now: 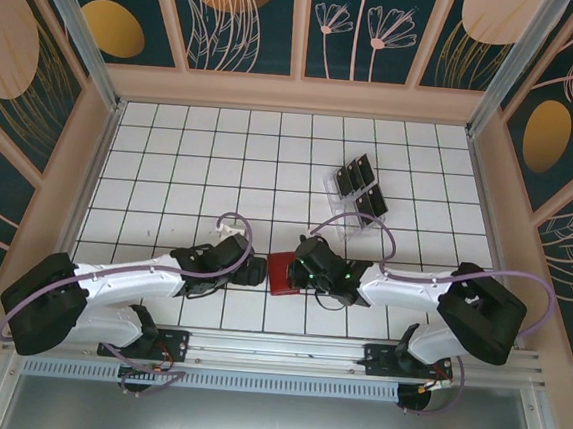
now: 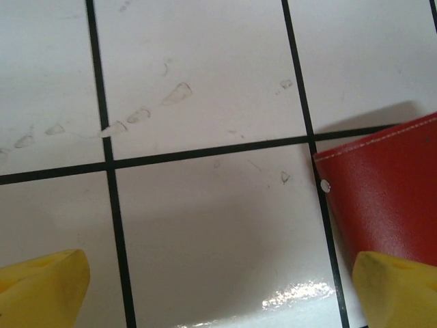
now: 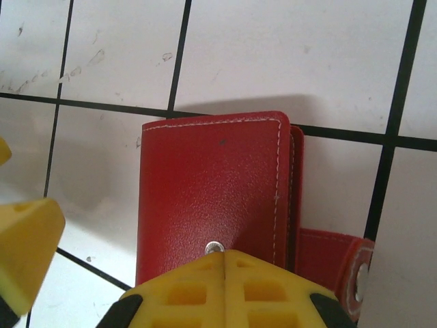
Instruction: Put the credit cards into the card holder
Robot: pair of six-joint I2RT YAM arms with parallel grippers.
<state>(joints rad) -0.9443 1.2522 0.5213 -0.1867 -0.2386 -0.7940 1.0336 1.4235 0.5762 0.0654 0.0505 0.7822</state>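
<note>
**Both claws meeting at the red card holder**

The card holder [image 1: 282,272] is lying folded shut on the white gridded tabletop [image 1: 170,164], near the front edge and between the two arms. The right claw [image 1: 303,270] is sitting at its right side, and from the right wrist its yellow fingers [image 3: 184,294] are pressing together with no gap between them, closed on nothing. Their tips are hanging over the middle of the red cover [image 3: 212,184], right by the metal stud (whether they are touching the leather, I cannot tell). The tab clasp [image 3: 334,256] is sticking out loose on the right. The left claw [image 1: 251,270] is sitting at the holder's left side with its jaws spread wide and nothing between them. One yellow finger [image 2: 399,290] is overlapping the holder's corner [image 2: 389,184]. The credit cards [image 1: 354,176] are standing in the clear tray [image 1: 352,228], farther back and to the right, well apart from both claws
</note>
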